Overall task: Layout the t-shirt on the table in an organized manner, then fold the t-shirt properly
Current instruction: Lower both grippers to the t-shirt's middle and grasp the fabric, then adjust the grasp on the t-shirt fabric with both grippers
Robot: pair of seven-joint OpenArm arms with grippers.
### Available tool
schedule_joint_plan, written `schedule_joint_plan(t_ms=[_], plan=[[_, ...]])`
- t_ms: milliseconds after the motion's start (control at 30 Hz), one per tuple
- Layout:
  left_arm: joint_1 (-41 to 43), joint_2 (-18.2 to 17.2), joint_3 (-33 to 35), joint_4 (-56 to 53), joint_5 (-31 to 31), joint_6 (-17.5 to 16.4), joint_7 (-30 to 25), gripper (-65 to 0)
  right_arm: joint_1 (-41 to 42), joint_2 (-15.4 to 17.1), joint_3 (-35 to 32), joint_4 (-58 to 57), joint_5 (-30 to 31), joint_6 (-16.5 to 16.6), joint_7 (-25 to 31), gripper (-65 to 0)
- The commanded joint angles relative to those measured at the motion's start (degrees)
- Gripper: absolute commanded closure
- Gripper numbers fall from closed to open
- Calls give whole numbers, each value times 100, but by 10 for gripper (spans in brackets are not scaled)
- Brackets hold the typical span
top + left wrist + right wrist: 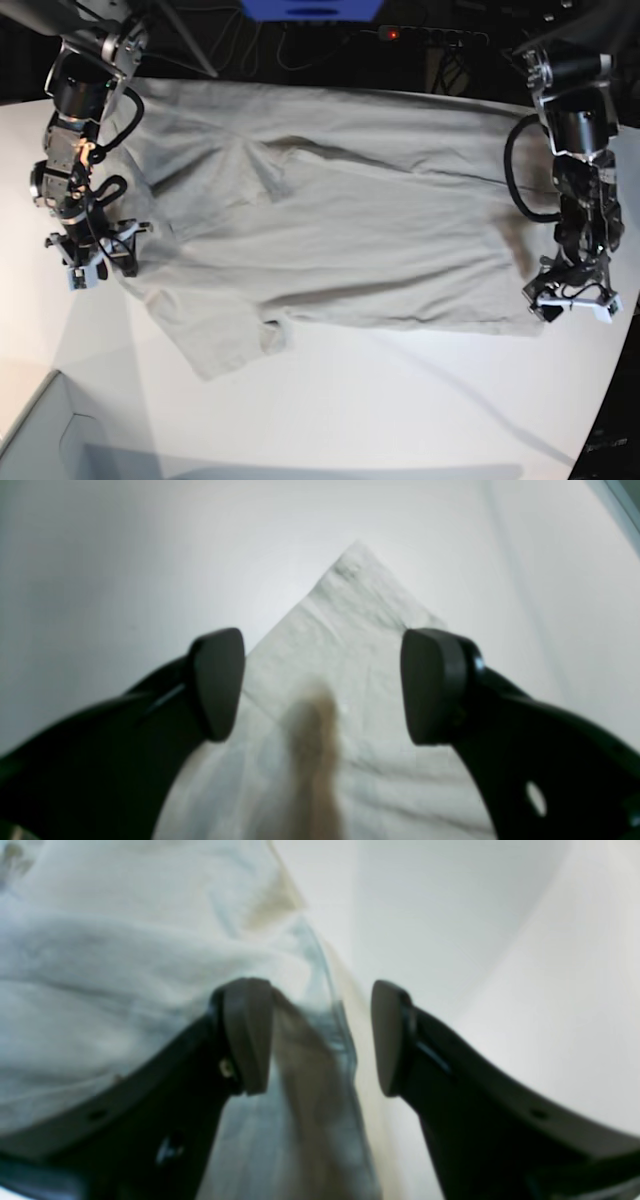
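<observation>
t-shirt (340, 230) spread flat on table (400, 400) — claws apart

1. The base view looks down from above on the table (400, 400), taking in the whole t-shirt (330, 230) and both arms.
2. The left wrist view sits close behind the left gripper (322, 685), facing a shirt corner.
3. The right wrist view sits close behind the right gripper (322, 1037), over the shirt's edge.

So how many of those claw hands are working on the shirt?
2. The right gripper sits at the t-shirt edge on the picture's left; the left gripper at its corner on the right.
</observation>
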Motion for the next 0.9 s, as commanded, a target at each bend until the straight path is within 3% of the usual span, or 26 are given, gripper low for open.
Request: schedule_joint_plan(t_ms=[0, 100, 167, 267, 333, 433, 533, 800, 867], plan=[[-235, -159, -5, -116, -12, -14, -147, -473, 96, 111, 7, 32, 60, -16, 143, -320], [-561, -256, -5, -696, -12, -14, -147, -473, 105, 120, -1, 14, 51, -16, 152, -306], [-842, -326, 48, -1136, -12, -14, -147, -473, 122, 147, -1, 6, 51, -16, 152, -255], [-1264, -414, 497, -1839, 155, -23, -376, -473, 131, 138, -1, 6, 51, -16, 134, -107], [-1396, -405, 892, -2165, 366, -23, -912, -473, 131, 120, -1, 6, 51, -16, 126, 0], [-1537, -397, 1376, -2569, 480, -23, -1527, -473, 131, 120, -1, 6, 51, -16, 117, 0], [-1572, -388, 1710, -2841, 375, -23, -1712, -473, 131, 120, -1, 6, 51, -16, 117, 0], [-1475, -247, 1780, -3404, 427, -23, -2275, -470, 131, 120, -1, 6, 51, -16, 117, 0], [-1449, -230, 1780, -3413, 427, -32, -2292, -433, 131, 120, -1, 6, 51, -16, 117, 0]])
